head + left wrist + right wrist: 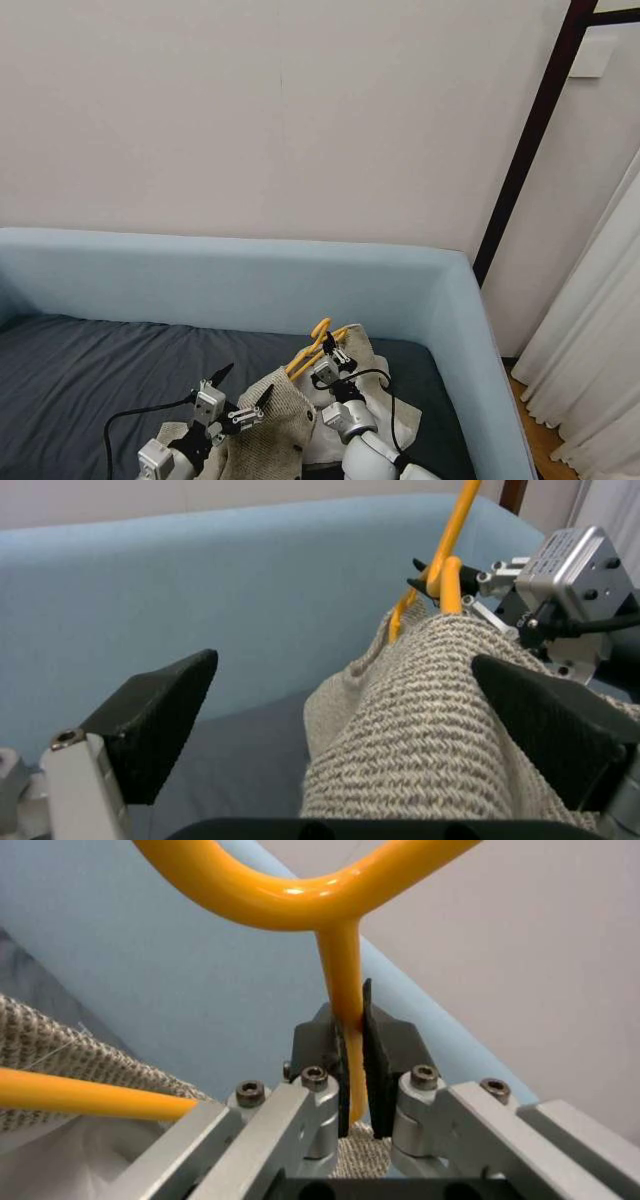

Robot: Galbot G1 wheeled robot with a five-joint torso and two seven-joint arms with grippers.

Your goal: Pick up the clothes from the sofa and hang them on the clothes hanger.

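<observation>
A beige knit garment [280, 420] is draped over a yellow hanger [318, 347] above the sofa's dark grey seat [90, 370]. My right gripper [336, 355] is shut on the hanger's stem, just under the hook; in the right wrist view the right gripper [352, 1031] pinches the yellow hanger [300, 900] tightly. My left gripper [248, 381] is open beside the knit. In the left wrist view the knit garment [440, 727] lies between the left gripper's [345, 667] spread fingers [150, 720], touching neither clearly. A white cloth [405, 425] lies under my right arm.
The light blue sofa backrest [250, 280] runs across behind the arms, with its right armrest [485, 380] close by. A plain wall rises above it. A dark door frame [530, 130] and white curtains [600, 350] stand to the right.
</observation>
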